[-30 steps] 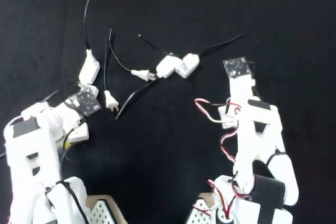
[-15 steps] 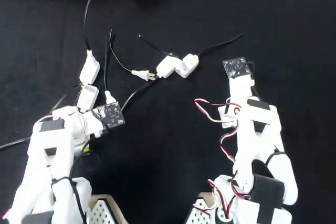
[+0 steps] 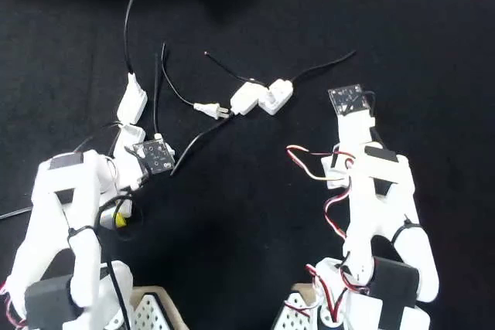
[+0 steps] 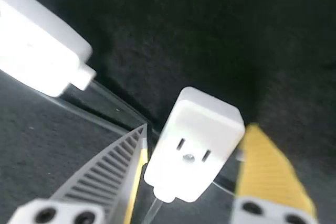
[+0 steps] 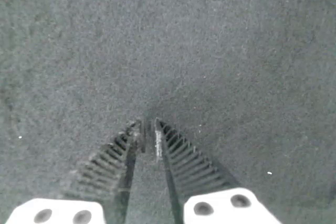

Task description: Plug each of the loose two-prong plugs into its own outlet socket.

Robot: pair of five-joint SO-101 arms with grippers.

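**Left claw straddles a socket; centre plug lies aimed at its neighbour**

At about 8 o'clock on the black worktop (image 3: 433,52), the left claw (image 4: 197,128) stands apart, with one finger on each flank of a white socket (image 4: 194,145). That socket's long axis runs along the claw's reach, with its cord end toward the wrist. Its slotted face is turned to the wrist camera, and both slots and the round hole are bare. Just past it toward 12 o'clock lies the far-left socket (image 3: 131,103). Its long axis runs roughly 12-to-6 and its cord leaves toward 12 o'clock.

Near the middle, the centre plug (image 3: 207,109) lies flat with its long axis about 9-to-3. Its prongs point toward 3 o'clock and end just beside the left-middle socket (image 3: 246,98), not yet seated. The right-middle socket (image 3: 276,96) touches that one on its 3 o'clock side, and its cord runs off toward 2 o'clock. A second plug (image 3: 164,147) peeks out beside the left wrist, its cord heading to 12 o'clock.

The right claw (image 5: 148,124) sits toward 3 o'clock, its fingers together over bare worktop.
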